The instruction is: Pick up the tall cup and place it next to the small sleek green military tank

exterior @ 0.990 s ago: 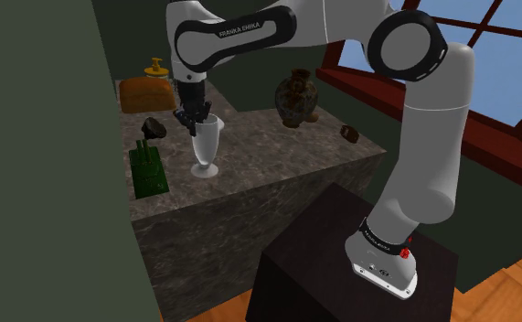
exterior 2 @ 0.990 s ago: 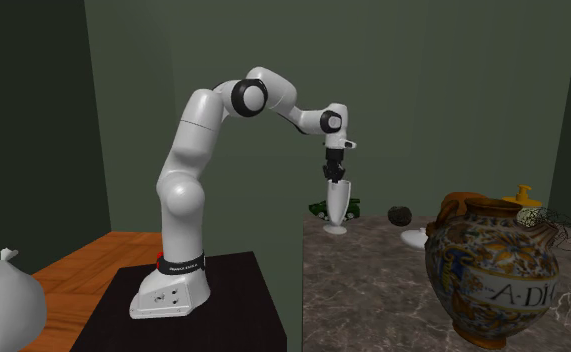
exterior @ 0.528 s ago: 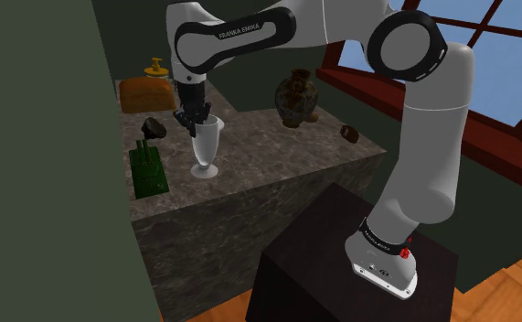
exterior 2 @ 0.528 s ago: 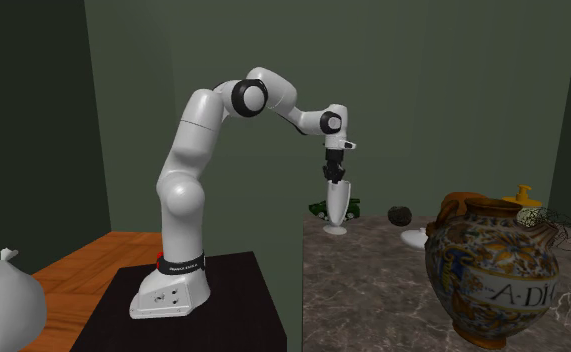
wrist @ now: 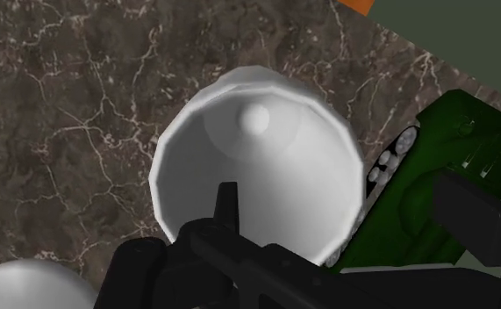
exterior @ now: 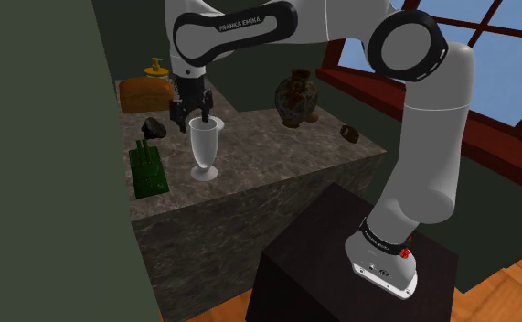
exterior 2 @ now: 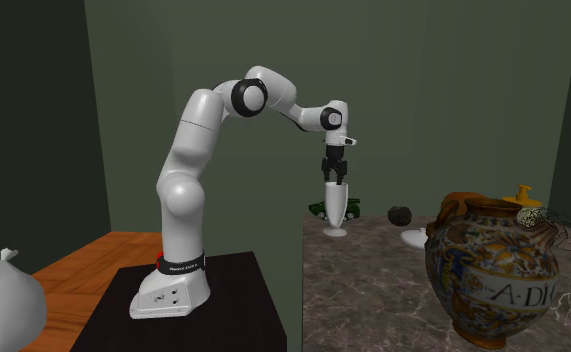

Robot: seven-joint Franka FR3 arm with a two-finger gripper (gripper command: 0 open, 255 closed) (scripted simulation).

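The tall cup is a pale footed glass. It stands upright on the marble counter, just to the right of the small green tank in the shoulder view. My gripper hangs just above the cup's rim, open, its fingers apart and holding nothing. From the second exterior view the gripper is over the cup, with the tank behind it. Looking down from the wrist, the cup's mouth lies below the hand beside the tank, and one black finger overlaps the tank.
On the counter are a dark rock, a brown loaf-like lump with a yellow pump dispenser behind it, a brown vase and a small brown piece. A painted jar and a white dish are near the second camera. The dark stand is below.
The gripper has let go of the cup's rim, spread its fingers and risen slightly. The cup, a little tilted before, now stands straight beside the tank.
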